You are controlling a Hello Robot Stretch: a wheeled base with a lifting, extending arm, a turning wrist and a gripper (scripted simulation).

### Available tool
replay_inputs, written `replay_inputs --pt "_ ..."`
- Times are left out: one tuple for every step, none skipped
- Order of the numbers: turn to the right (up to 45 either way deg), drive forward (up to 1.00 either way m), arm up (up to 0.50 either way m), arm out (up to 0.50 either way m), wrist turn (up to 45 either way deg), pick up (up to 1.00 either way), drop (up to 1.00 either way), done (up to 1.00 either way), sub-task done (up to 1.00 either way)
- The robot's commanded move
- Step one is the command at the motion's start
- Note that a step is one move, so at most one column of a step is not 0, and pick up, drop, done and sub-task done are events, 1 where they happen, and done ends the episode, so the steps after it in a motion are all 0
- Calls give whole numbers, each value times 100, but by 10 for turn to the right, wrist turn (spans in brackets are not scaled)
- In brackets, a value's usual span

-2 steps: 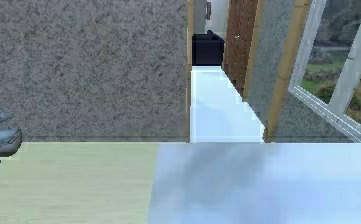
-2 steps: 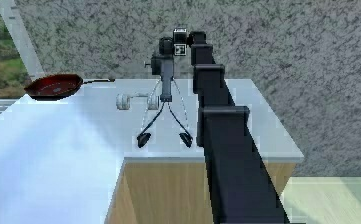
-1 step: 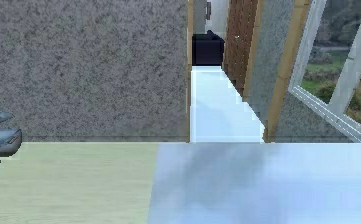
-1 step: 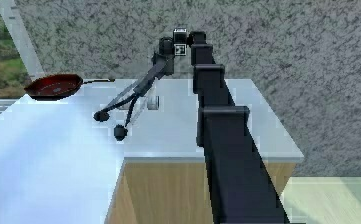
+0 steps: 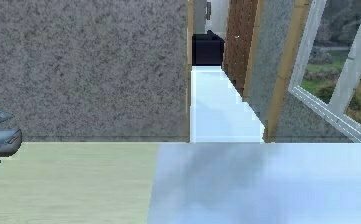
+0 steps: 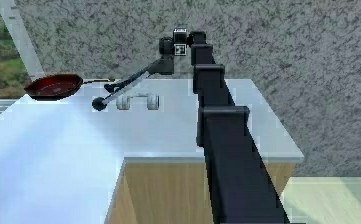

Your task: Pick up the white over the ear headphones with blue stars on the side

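Two big surfaces bound the work: a speckled grey wall (image 6: 288,50) rising close behind the hand, and the pale counter (image 6: 48,150) spread beneath it. Counter room is widest on the near side of the hand, toward the wooden front edge. The top ends in a square corner well off on the side away from the pan. The arm (image 6: 228,140) reaches out across that top as a dark bar. A red frying pan (image 6: 51,87) sits just past the fingertips, its handle pointing back at them. The hand (image 6: 108,99) slants down toward the counter with its fingertips low. Whether it has hold of anything cannot be told, nor how its fingers are set. Just beside the fingertips, on the arm's side, lies a small pale two-lobed thing, probably the headphones (image 6: 140,101). No stars can be made out on it, and contact cannot be judged.

To grasp well, I judge the fingers should settle around the band or one cup, then rise straight up before drawing in. The wall leaves little room beyond, and a sideways sweep could knock the pan handle.
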Motion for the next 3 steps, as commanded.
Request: replay_inputs --pt "0 0 0 0 450 0 0 0 0" --pt "0 0 0 0 180 0 0 0 0" --pt "0 0 -12 0 0 0 0 0 0"
